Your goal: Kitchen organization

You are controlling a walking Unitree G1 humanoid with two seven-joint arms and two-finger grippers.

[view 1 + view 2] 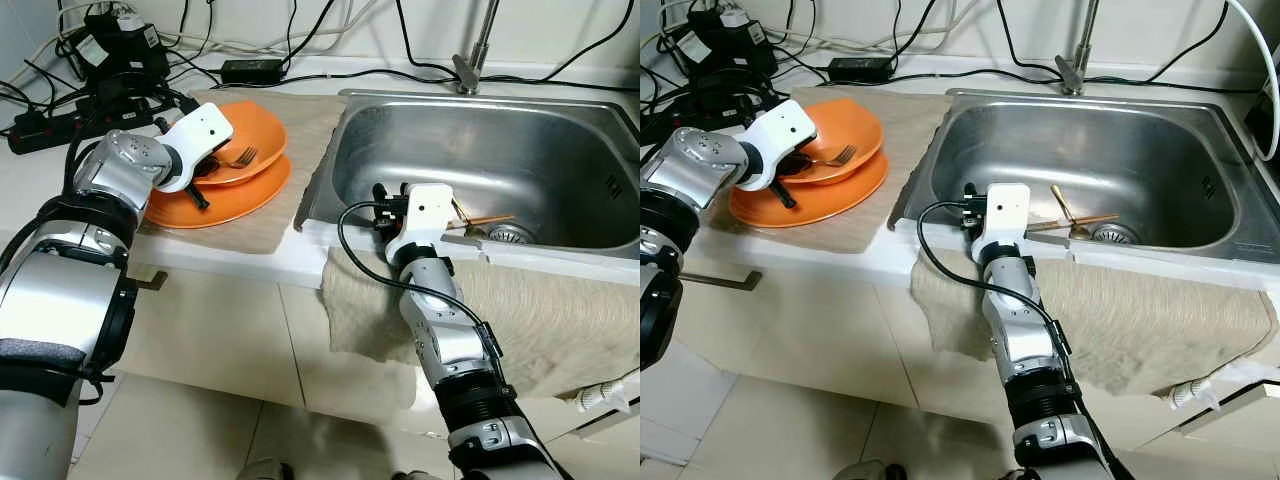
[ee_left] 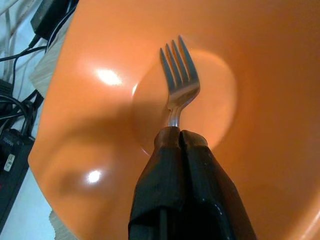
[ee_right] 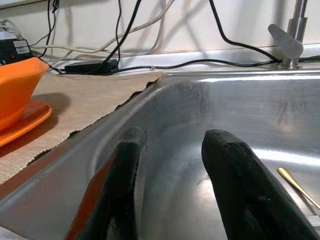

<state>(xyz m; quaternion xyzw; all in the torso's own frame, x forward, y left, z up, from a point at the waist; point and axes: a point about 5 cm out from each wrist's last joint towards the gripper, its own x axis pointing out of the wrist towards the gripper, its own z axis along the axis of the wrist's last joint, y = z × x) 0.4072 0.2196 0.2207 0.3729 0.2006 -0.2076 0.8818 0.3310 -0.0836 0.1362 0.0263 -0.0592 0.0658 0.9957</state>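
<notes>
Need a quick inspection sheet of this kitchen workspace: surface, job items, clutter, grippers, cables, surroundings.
Surface: white counter with a beige mat under the dishes; steel sink set in beside it.
Job's things: orange bowl on an orange plate; fork held over the bowl; gold utensil in the sink near the drain.
Clutter: beige cloth hanging over the counter's front edge.
Grippers: left gripper shut on the fork's handle; right gripper open at the sink's near edge.
Cables: black cables and power strip at the back left of the counter.
Surroundings: tap, tiled floor.
</notes>
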